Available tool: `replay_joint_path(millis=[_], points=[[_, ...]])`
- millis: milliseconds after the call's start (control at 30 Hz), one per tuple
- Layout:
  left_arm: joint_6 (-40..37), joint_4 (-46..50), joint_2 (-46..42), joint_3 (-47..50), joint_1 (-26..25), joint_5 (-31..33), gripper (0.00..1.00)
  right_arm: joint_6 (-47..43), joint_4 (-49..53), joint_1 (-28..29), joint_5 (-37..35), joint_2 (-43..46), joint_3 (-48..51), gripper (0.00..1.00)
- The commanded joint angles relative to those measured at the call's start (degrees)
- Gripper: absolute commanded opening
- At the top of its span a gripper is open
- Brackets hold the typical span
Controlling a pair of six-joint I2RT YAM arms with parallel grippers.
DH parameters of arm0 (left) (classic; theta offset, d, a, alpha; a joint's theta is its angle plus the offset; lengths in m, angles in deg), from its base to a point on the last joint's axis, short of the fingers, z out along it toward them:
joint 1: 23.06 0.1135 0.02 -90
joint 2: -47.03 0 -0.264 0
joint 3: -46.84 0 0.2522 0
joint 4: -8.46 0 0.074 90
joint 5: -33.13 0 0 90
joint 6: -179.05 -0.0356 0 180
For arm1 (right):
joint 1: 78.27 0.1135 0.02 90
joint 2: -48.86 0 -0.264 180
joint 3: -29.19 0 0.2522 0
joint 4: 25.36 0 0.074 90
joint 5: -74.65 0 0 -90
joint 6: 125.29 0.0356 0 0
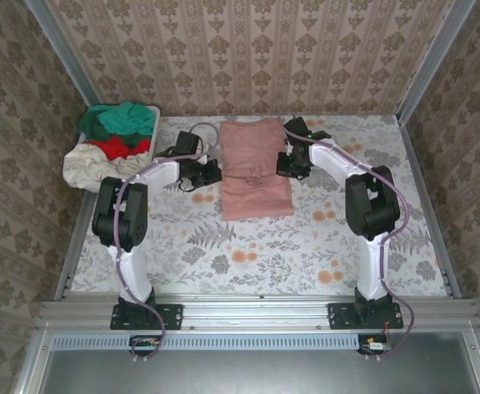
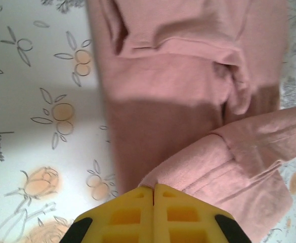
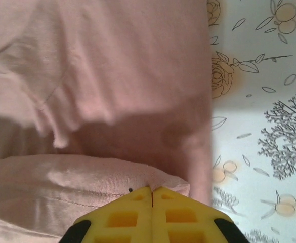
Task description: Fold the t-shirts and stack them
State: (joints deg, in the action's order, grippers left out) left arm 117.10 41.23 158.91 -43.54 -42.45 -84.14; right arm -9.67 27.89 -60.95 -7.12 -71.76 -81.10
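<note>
A dusty-pink t-shirt [image 1: 254, 168] lies lengthwise in the middle of the floral table, its sides folded in. My left gripper [image 1: 213, 174] is at its left edge and my right gripper [image 1: 287, 168] at its right edge. In the left wrist view the yellow jaws of the left gripper [image 2: 153, 187] are shut on a lifted fold of the pink t-shirt [image 2: 228, 162]. The right gripper [image 3: 152, 190] pinches a hemmed edge of the pink t-shirt [image 3: 61, 182] the same way. Teal-green [image 1: 121, 119], red [image 1: 116, 146] and cream [image 1: 92, 168] t-shirts are heaped at the back left.
The heap sits in a white laundry basket [image 1: 154, 115] in the back left corner. Patterned walls close in the table on three sides. Bare floral tabletop [image 1: 248, 254] stretches between the pink t-shirt and the arm bases.
</note>
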Motion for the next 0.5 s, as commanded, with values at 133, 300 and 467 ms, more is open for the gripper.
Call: replay_joint_path(millis=[133, 300, 467], points=[[-2.48, 3.50, 4.76, -7.97, 1.56, -4.50, 0.00, -1.44, 3.50, -1.88, 3.10, -0.64, -4.80, 0.04], [-2.87, 4.33, 5.13, -10.24, 1.38, -5.87, 0.00, -0.88, 1.45, -2.11, 4.51, 4.68, -0.28, 0.00], [-3.81, 6.77, 7.92, -13.24, 1.47, -6.26, 0.00, -0.68, 2.70, -2.49, 2.07, 4.82, -0.12, 0.07]])
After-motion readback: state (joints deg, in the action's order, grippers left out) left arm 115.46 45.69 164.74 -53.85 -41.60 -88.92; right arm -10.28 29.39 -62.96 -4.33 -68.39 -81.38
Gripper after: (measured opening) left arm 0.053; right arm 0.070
